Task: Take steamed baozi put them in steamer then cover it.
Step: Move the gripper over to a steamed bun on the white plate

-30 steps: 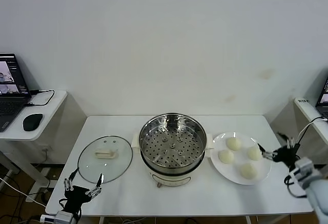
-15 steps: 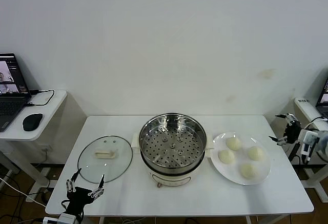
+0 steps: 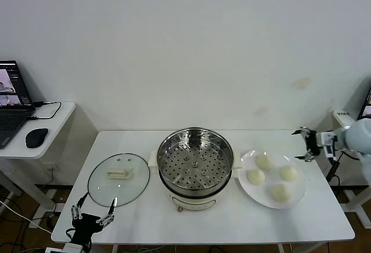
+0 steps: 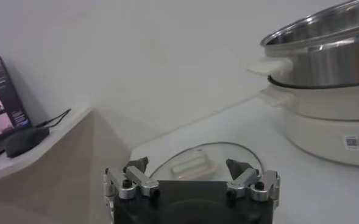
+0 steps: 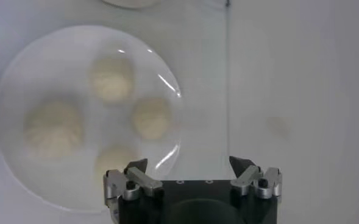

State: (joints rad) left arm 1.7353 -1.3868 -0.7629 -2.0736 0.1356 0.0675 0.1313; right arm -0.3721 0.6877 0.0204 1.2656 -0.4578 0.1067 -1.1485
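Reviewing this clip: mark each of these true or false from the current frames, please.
1. Four steamed baozi sit on the white plate. True.
2. The cover is on the steamer. False: it lies on the table, on the steamer's left.
3. The right pincer holds a bun. False: it is open and empty, beyond the plate's far right edge.
4. The left pincer is open, near the cover's front edge. True.
5. The steamer basket is empty. True.
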